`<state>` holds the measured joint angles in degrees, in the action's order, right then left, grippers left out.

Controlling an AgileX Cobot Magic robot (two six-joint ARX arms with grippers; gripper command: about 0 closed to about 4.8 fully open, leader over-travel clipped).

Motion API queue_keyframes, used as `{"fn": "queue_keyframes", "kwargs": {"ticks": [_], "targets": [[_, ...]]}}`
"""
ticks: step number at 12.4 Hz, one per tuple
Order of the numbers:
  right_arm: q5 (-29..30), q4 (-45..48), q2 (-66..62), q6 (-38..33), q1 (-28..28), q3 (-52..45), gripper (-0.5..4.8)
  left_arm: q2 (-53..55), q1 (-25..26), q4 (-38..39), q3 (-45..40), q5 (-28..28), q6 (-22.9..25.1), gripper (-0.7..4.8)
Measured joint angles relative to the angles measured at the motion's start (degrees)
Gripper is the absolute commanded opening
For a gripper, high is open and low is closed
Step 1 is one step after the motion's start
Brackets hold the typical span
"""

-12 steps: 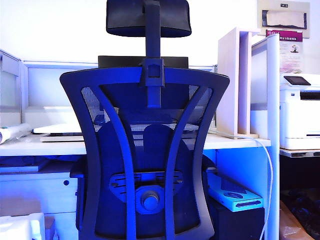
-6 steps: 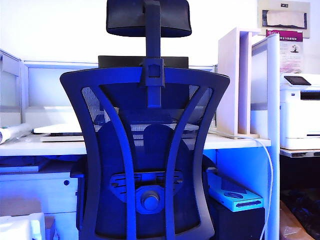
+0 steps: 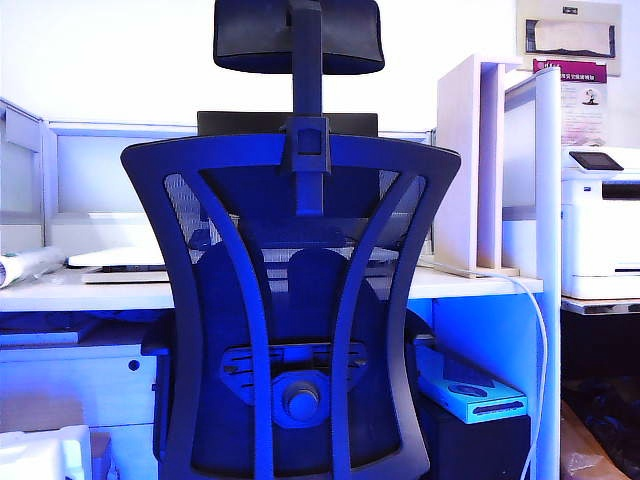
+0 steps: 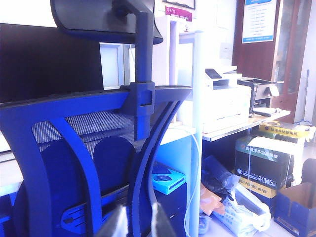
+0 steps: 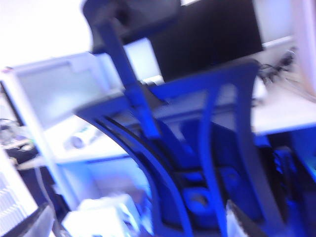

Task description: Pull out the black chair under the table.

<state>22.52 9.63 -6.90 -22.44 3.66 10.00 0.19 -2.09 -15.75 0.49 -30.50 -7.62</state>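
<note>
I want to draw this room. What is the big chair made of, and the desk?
The black chair looks like hard matte plastic: smooth curved ribs. Between them is see-through mesh, probably woven fabric, since the desk shows through it. Its headrest looks softly padded. The table seems to be smooth white board, maybe laminated wood; its top is flat and pale. Neither gripper touches the chair.

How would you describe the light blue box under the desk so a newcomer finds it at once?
Start at the black chair filling the middle of the exterior view, pushed in at the table. Look to the right of its backrest, below the tabletop: the light blue box lies tilted on top of a dark block. It is the only pale turquoise thing there, flat, with a dark oval mark on its lid.
</note>
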Motion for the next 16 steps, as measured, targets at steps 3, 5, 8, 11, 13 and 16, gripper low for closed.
{"fn": "queue_keyframes", "kwargs": {"ticks": [3,5,8,11,13,16], "targets": [[-0.50,13.42,-31.93,0.02,7.32,16.57,4.79,0.00,0.00,-0.13,0.00,0.00,0.02,0.84],[-1.84,17.49,-44.02,2.73,10.69,24.65,4.79,0.00,0.00,-0.17,0.00,0.00,0.02,0.84],[-3.28,18.38,-69.33,5.07,15.21,45.77,4.79,0.00,0.00,-0.28,0.00,0.04,0.02,0.84],[-5.27,18.45,-85.74,6.12,18.43,62.73,4.79,0.00,0.00,-0.28,0.00,1.25,0.02,0.84],[-6.03,15.37,-97.92,6.32,19.89,76.87,4.79,0.00,0.00,-0.31,0.00,3.58,0.02,0.84],[-7.15,11.85,-107.60,6.38,20.96,89.02,4.79,0.00,0.00,-0.31,0.00,3.69,0.02,0.84]]}}
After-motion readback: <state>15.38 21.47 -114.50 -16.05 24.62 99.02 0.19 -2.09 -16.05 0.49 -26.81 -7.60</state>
